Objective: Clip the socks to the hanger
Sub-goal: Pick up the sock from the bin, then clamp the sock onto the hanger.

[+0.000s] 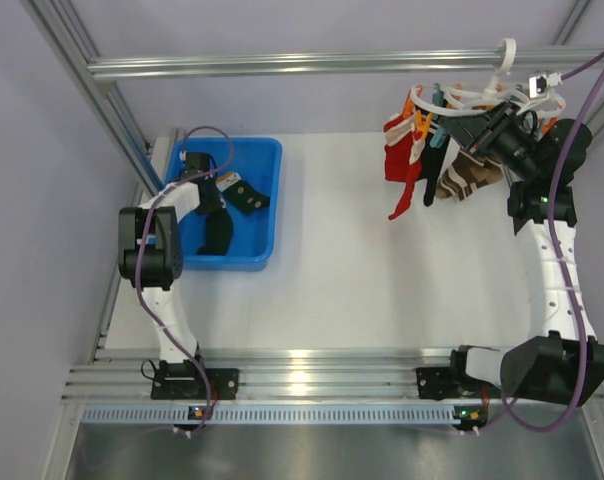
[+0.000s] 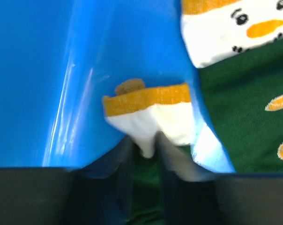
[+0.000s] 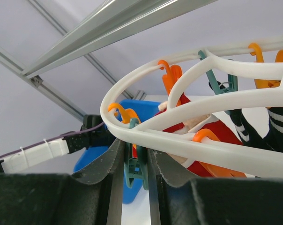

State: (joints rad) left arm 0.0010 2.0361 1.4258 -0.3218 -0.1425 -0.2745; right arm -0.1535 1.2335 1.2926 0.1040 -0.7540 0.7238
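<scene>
In the left wrist view my left gripper (image 2: pixel 148 145) is down inside the blue bin (image 2: pixel 48 70), and its fingers have closed on a dark green sock (image 2: pixel 146 178) with a white and orange cuff. A second green sock (image 2: pixel 240 117) with a snowman face lies beside it. From above, that gripper (image 1: pixel 214 195) sits among dark socks (image 1: pixel 219 232). The white hanger (image 1: pixel 482 100) hangs by its hook at the top right, with a red sock (image 1: pixel 400 150) clipped on. My right gripper (image 3: pixel 134 150) is shut on a teal peg (image 3: pixel 134 171) just under the ring (image 3: pixel 179 140).
The blue bin (image 1: pixel 272 200) stands at the back left of the white table. A metal rail (image 1: pixel 282 65) crosses the top and carries the hanger. A brown-and-cream striped sock (image 1: pixel 472 175) and a black one (image 1: pixel 432 170) also hang there.
</scene>
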